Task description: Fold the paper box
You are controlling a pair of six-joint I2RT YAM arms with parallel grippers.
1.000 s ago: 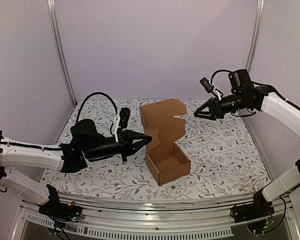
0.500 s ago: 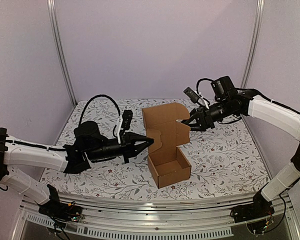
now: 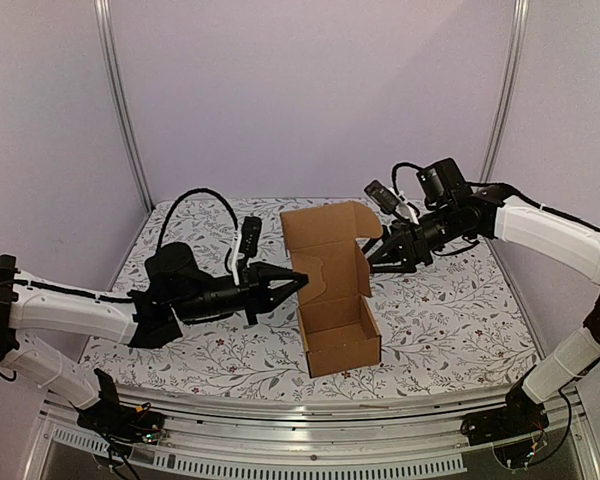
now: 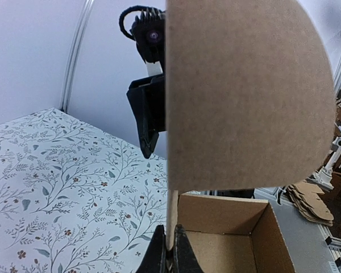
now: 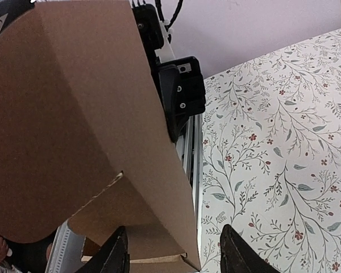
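Note:
The paper box is brown cardboard and sits mid-table as an open tray, its lid standing upright behind it. My left gripper is shut on the lid's left side; in the left wrist view its fingertips pinch the lid's edge below the rounded lid flap. My right gripper is open at the lid's right edge. The right wrist view shows its fingers spread wide, with the folded side flap of the lid between them.
A floral cloth covers the table. Metal frame posts and purple walls enclose the back and sides. An aluminium rail runs along the near edge. Loose cardboard blanks lie off the table.
My right gripper has swung left to the lid's right edge and opened wider. The lid now stands more upright. My left gripper has kept its hold.

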